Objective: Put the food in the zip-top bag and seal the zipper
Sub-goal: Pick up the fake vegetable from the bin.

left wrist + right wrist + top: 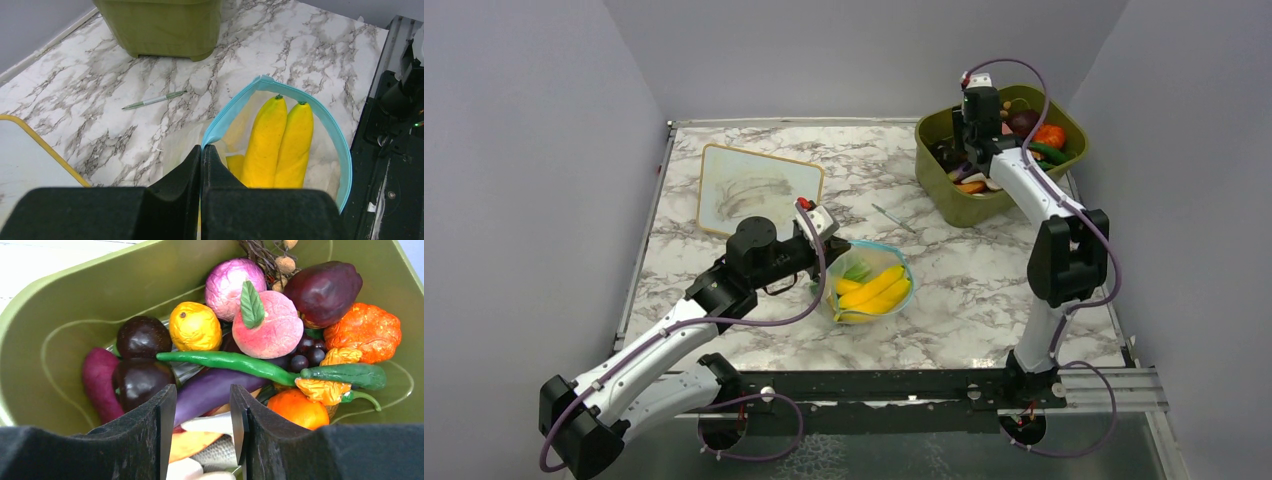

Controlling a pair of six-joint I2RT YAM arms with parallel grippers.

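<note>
the tub [944,185] stands at the far right corner of the table [984,300], heaped with toy food; the right gripper [202,395] hangs right over that heap, inside the tub's walls, its fingers spread with a clear gap and nothing held between them; below the gap lies a purple eggplant [215,387]; beyond it in the tub, a long green chilli [225,362], a lemon [195,327], a pink peach [265,325] with a leaf on it, and an orange piece [297,407] just right of the gripper.

well apart from the tub, nearer and to its left, the bag [871,282] lies on the marble with its mouth gaping wide open; two bananas [280,145] lie side by side inside it, and a bit of green lettuce [857,270] shows on the side away from the tub; the zipper [345,165] runs round the mouth as a teal loop, unsealed; the left gripper [201,150] has its fingers pressed together on the zipper, pinching the edge of the mouth on the side farthest from the tub.

a pen [154,100] lies on the table between the tub and the bag, touching neither; the board [759,190] lies flat well to the left of the tub.
</note>
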